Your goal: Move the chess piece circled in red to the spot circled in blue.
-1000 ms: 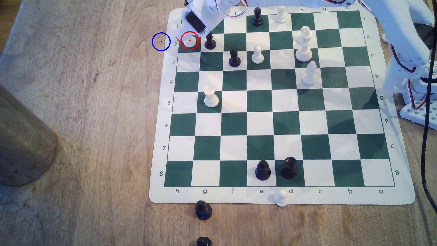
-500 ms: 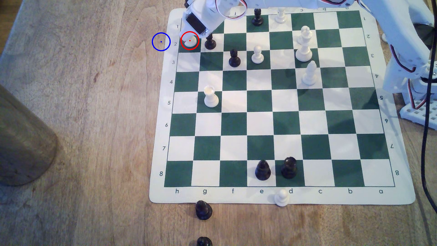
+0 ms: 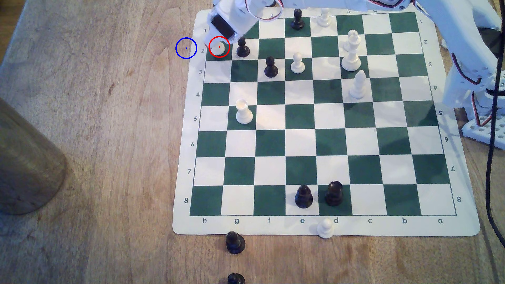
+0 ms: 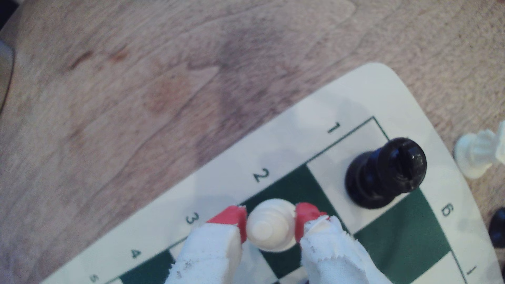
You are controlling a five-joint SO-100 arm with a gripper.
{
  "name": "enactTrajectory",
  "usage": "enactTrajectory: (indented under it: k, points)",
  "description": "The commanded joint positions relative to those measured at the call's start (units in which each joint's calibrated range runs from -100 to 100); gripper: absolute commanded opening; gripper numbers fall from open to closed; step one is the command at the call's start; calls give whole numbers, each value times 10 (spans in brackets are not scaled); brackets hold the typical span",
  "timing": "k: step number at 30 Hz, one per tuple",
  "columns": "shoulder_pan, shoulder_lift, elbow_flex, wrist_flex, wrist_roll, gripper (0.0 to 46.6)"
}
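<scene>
Since a second ago the wrist block has crept a little toward the upper left of the exterior frame while the chess piece circled in red (image 3: 219,48) has stayed on its green square by the 2 label. Up close in the wrist view, your gripper (image 4: 270,222) has its red-tipped fingers (image 4: 232,218) pinching the piece's sides low on the body, which should keep it upright for the lift. Farther out, the arm reaches in from the upper right of the exterior frame, and the spot circled in blue (image 3: 186,48) waits on bare wood just off the board's left edge, beside the 2 label
</scene>
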Motion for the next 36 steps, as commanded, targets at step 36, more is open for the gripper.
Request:
enactTrajectory:
  k: [36]
  points:
    - [7,139,-272,-73,9,9]
